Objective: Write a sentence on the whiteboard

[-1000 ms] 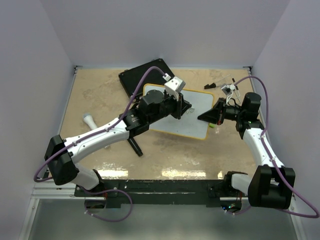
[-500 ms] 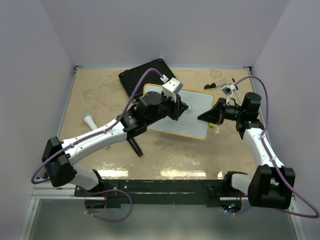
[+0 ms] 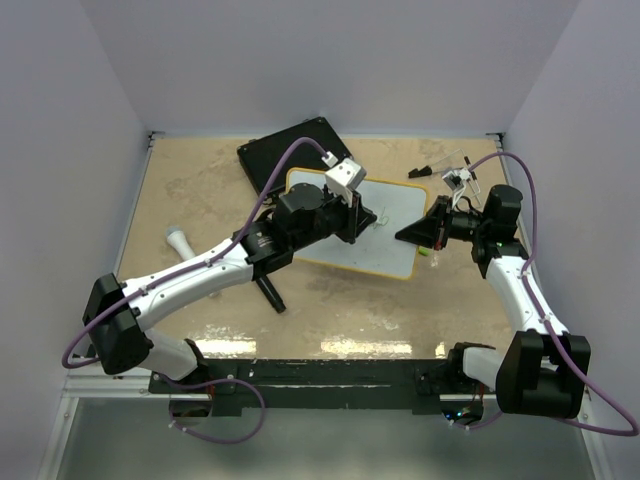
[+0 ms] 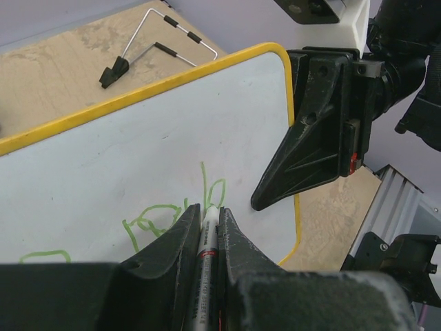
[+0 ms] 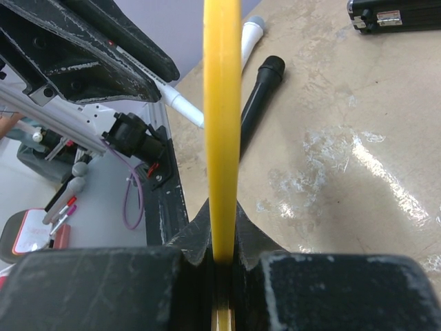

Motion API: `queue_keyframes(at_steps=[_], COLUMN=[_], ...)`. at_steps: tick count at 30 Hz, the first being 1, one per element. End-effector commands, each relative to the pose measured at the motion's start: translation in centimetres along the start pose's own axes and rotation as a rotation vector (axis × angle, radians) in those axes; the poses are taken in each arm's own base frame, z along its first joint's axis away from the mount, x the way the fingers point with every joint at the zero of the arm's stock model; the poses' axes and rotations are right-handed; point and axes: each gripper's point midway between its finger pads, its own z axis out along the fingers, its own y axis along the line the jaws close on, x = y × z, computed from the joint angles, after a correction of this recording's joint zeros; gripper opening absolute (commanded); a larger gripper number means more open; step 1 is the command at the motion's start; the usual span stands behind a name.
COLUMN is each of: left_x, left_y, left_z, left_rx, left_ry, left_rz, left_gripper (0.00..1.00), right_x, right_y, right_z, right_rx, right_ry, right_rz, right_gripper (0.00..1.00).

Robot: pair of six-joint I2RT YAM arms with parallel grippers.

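Stretching diagonally over the flat white, yellow-rimmed whiteboard (image 3: 395, 205) at the tan surface's (image 3: 200, 190) centre, left fingers (image 4: 191, 233) clamped on a slim white marker (image 4: 207, 231) touching the green scribbled sentence (image 4: 153, 219); pinching the board's right edge between right fingers (image 5: 198, 241).

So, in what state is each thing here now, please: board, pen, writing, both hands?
whiteboard, clamped at its yellow rim by the right hand
marker, held by the left hand, tip on the whiteboard
writing, green, only a few scribbles
left hand, shut on the marker
right hand, shut on the whiteboard
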Motion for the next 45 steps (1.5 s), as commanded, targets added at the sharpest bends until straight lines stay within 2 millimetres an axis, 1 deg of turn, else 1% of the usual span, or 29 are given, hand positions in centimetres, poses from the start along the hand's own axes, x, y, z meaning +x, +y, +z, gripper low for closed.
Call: queue_keyframes(at_steps=[1, 5, 11, 16, 19, 23, 26, 30, 36, 41, 45], left_x=[-0.1, 0.0, -0.5, -1.7, -2.6, -4.0, -4.5, -4.7, -5.5, -5.7, -5.5], left_y=[-0.4, -0.6, -0.9, -1.3, -1.8, -2.5, -2.6, -2.4, -2.9, -2.5, -2.1], left_z=[0.2, 0.4, 1.0, 1.3, 1.1, 0.0, -0.3, 0.1, 0.5, 0.4, 0.7], left_rx=[0.028, 0.038, 0.055, 0.064, 0.081, 0.106, 0.11, 0.104, 0.117, 0.098, 0.079], left_ry=[0.007, 0.013, 0.007, -0.025, -0.049, -0.083, -0.099, -0.111, -0.127, -0.135, -0.13], left_rz=[-0.006, -0.004, -0.005, -0.011, -0.013, -0.019, -0.021, -0.023, -0.027, -0.021, -0.019], left_gripper=[0.0, 0.0, 0.0, 0.0, 0.0, 0.0, 0.0, 0.0, 0.0, 0.0, 0.0], right_x=[-1.8, -1.8, -1.8, -1.8, -1.8, -1.8, -1.8, -1.8, -1.8, -1.8, -1.8], right_y=[2.3, 2.3, 2.2, 2.2, 2.3, 2.3, 2.2, 2.3, 2.3, 2.3, 2.3], right_z=[-0.2, -0.1, -0.1, -0.1, -0.2, -0.2, -0.1, -0.2, -0.2, -0.2, -0.2], right_rx=[-0.07, -0.071, -0.072, -0.072, -0.072, -0.072, -0.072, -0.073, -0.073, -0.072, -0.073], right_ry=[0.007, 0.008, 0.008, 0.008, 0.008, 0.008, 0.009, 0.008, 0.008, 0.008, 0.008], right_rz=[-0.107, -0.105, -0.107, -0.107, -0.107, -0.109, -0.107, -0.11, -0.11, -0.109, -0.11], right_gripper=[0.0, 0.0, 0.0, 0.0, 0.0, 0.0, 0.0, 0.0, 0.0, 0.0, 0.0])
